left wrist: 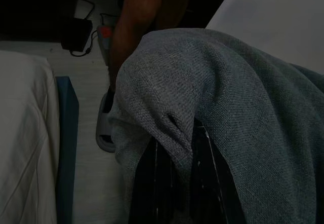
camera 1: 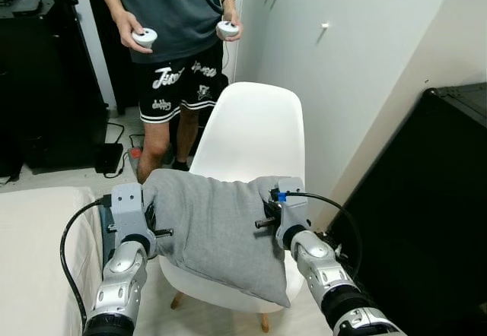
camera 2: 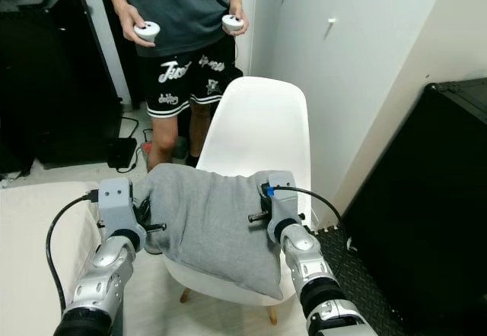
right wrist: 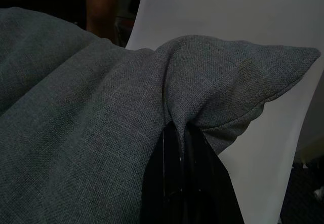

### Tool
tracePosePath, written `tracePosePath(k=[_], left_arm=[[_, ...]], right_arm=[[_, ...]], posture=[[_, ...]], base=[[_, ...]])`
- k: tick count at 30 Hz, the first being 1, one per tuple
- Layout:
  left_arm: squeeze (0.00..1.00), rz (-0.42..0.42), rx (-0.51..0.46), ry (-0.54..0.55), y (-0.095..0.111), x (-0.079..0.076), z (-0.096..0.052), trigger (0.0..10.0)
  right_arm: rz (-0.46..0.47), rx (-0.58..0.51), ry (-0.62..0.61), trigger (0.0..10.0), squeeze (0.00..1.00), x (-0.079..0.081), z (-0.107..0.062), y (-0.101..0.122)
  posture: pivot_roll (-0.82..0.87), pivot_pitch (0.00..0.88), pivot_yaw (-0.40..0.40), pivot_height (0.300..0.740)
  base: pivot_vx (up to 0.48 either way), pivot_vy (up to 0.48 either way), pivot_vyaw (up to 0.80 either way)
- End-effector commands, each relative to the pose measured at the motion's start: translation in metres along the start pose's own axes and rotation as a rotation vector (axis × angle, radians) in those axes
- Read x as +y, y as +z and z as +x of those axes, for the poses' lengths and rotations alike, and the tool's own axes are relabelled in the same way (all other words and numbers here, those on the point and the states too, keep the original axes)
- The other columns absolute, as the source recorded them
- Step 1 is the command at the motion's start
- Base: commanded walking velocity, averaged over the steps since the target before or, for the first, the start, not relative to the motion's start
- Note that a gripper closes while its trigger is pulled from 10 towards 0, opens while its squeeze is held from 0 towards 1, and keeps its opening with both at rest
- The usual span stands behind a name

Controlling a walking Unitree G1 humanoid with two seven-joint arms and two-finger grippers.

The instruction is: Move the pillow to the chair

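Pillow: the grey pillow point(camera 1: 217, 229) hung between both arms, above the seat of the chair, its lower right corner drooping toward the near edge of the seat; whether it touched the seat could not be told.
Chair: the white chair point(camera 1: 255, 134) stood straight ahead, its back toward the far side, beside the white wall on the right.
Left claw: the left claw point(left wrist: 174, 183) was pressed together on the pillow's left edge, with grey fabric folded over and between its black fingers point(left wrist: 152, 188).
Right claw: the right claw point(right wrist: 179, 183) was pinching the pillow's upper right corner, the cloth bunched where its fingers point(right wrist: 169, 178) met, and the corner tip poked out against the white chair back.
Bed: a cream bed point(camera 1: 34, 252) lay near left, just beside the left arm.
Person: a person point(camera 1: 179, 39) in dark shorts stood beyond the chair slightly to the left, holding a white controller point(camera 1: 144, 36) in each hand.
Cabinet: a black cabinet point(camera 1: 426, 207) stood on the right, near the chair.
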State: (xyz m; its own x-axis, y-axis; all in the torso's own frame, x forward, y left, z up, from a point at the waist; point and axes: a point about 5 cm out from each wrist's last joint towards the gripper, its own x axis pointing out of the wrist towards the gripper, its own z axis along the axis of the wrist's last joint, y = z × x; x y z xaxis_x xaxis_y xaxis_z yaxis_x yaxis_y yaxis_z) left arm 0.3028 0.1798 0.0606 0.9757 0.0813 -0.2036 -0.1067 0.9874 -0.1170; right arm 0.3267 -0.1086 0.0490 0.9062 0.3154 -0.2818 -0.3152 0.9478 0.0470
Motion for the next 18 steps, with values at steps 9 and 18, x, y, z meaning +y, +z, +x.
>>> tracePosePath(k=[9,18], left_arm=[[0.00,0.018,-0.016,-0.058,0.0060,-0.0149,0.0068,10.0],[0.00,0.033,-0.012,-0.077,0.0077,-0.0171,0.0117,10.0]], right_arm=[[0.014,-0.020,0.031,10.0,0.00,0.0058,0.0036,0.0073],[0.011,-0.022,0.027,10.0,0.00,0.0025,0.0030,0.0081]], posture=[[-0.03,0.074,-0.075,0.690],[-0.04,0.076,-0.068,0.690]], base=[[0.000,0.000,0.00],[0.000,0.000,0.00]])
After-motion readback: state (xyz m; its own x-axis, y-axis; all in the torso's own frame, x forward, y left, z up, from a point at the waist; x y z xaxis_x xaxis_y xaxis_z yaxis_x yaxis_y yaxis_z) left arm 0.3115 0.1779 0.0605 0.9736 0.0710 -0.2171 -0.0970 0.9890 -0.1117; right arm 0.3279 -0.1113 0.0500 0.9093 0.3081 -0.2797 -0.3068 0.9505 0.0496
